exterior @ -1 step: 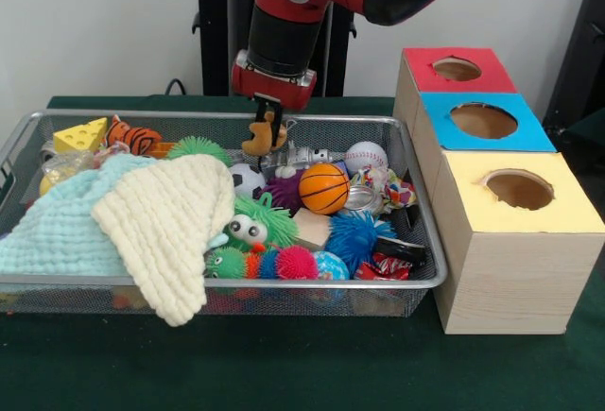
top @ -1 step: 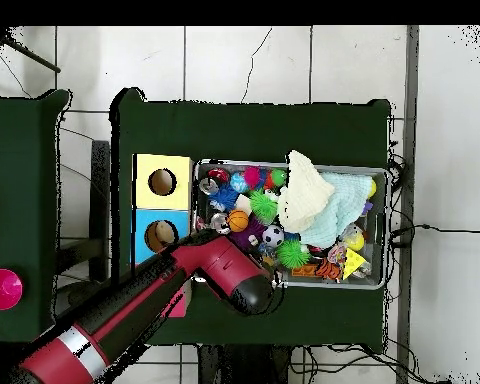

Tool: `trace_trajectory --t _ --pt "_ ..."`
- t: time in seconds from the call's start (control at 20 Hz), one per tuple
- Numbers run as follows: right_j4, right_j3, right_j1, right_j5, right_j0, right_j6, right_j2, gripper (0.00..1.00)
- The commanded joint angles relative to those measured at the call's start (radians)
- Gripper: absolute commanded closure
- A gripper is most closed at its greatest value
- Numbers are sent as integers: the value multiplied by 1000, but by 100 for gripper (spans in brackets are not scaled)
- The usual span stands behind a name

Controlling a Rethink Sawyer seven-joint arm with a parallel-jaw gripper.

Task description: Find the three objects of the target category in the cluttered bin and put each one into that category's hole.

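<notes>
My gripper (exterior @ -1 step: 268,120) hangs over the far side of the wire bin (exterior @ -1 step: 284,284), shut on a small brown plush animal (exterior @ -1 step: 257,141) that dangles just above the clutter. Below it in the bin lie a basketball (exterior @ -1 step: 323,188), a baseball (exterior @ -1 step: 365,157), a soccer ball (exterior @ -1 step: 248,180), a green fuzzy toy with eyes (exterior @ -1 step: 251,227) and several spiky balls. In the overhead view the arm (top @ -1 step: 224,270) covers the gripper and the toy. To the right stand three boxes with holes: red (exterior @ -1 step: 457,69), blue (exterior @ -1 step: 484,120) and yellow (exterior @ -1 step: 518,189).
A cream cloth (exterior @ -1 step: 175,217) and a light blue cloth (exterior @ -1 step: 57,231) cover the bin's left half. A yellow cheese toy (exterior @ -1 step: 81,135) and a tiger toy (exterior @ -1 step: 132,137) lie at the far left corner. A pink round object (top @ -1 step: 2,288) sits on a side table.
</notes>
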Motion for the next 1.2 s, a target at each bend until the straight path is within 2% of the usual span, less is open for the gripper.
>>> trace_trajectory --t 0.05,0.15,0.25,0.5,0.65,0.75,0.85,0.9,1.05,1.2 --pt "40 -10 21 31 17 37 163 100" --pt "51 -9 12 30 19 66 163 100" --pt "52 4 3 15 40 150 144 100" --pt "-34 -29 -41 -122 96 362 9 100" --pt "47 -74 9 -244 89 378 -132 100" --pt "79 -100 27 -294 80 380 -193 100" --pt "153 -115 72 -382 61 386 -278 100" --pt "167 -120 86 -394 59 387 -307 100" --pt "246 -116 141 -477 49 392 -410 100" --pt "299 -100 174 -523 44 395 -468 100"
